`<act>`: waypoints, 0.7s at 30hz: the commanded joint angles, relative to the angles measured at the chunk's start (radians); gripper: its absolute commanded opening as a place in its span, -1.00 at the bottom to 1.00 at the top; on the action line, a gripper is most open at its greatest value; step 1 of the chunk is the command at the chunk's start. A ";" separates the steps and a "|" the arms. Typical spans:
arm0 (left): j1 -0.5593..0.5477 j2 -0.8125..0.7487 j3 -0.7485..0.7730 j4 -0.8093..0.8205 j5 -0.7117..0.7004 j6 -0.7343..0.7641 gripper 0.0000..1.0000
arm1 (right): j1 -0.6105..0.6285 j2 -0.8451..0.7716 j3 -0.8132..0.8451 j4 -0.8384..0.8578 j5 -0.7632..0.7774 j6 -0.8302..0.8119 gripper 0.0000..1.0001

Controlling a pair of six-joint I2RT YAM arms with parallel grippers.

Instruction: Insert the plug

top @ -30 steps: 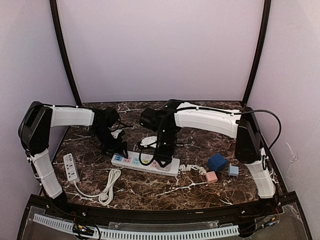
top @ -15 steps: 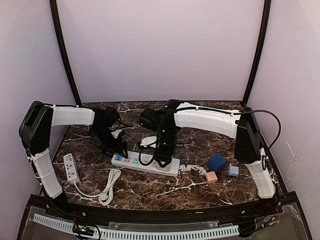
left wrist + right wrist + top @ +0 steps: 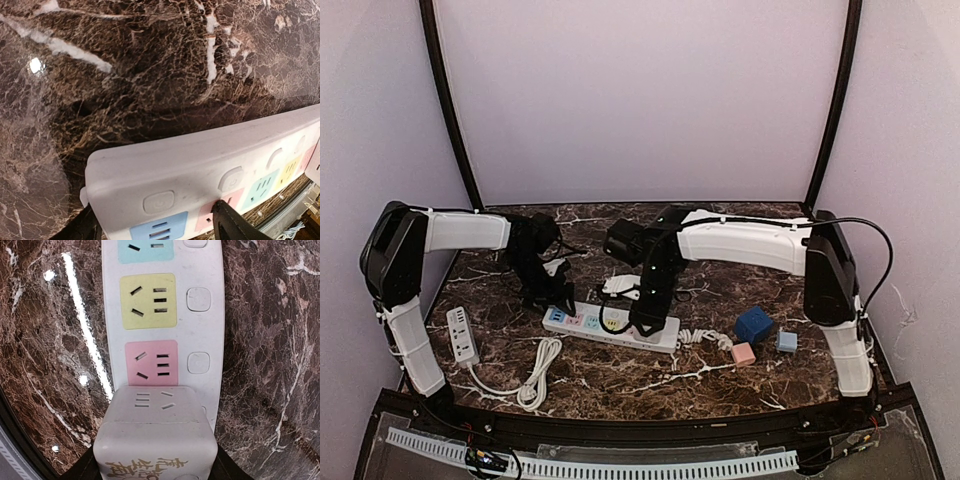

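1. top external: a long white power strip with coloured sockets [image 3: 605, 326] lies on the dark brown marbled tabletop [image 3: 730, 290], near its middle. the left gripper [image 3: 558, 300] is down at the strip's left end and the right gripper [image 3: 645, 322] is down over its right part. the jaws are too small to read here. a smaller white power strip [image 3: 461, 333] with a coiled white cable [image 3: 540, 372] lies near the left arm's base. a dark blue cube [image 3: 754, 324], a pink cube [image 3: 743, 353] and a light blue cube [image 3: 787, 340] sit right of the long strip.
2. left wrist: the left gripper's dark fingers [image 3: 227, 222] stand spread apart. one lies over the strip's pink socket and the other is just off the strip's end, so nothing is clamped between them.
3. right wrist: the right gripper is closed on a white block-shaped plug with printed lettering [image 3: 155, 432]. it sits on the strip directly beside the pink socket. i cannot tell whether its pins are fully seated.
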 commanded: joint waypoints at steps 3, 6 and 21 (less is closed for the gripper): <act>-0.032 0.045 0.000 -0.003 0.091 -0.028 0.48 | 0.030 0.095 -0.264 0.375 -0.067 0.059 -1.00; -0.032 0.042 0.006 -0.009 0.086 -0.036 0.47 | 0.030 0.067 -0.317 0.401 -0.057 0.064 -1.00; -0.032 0.017 0.029 -0.029 0.061 -0.078 0.46 | 0.031 -0.056 -0.310 0.424 0.015 0.078 -0.77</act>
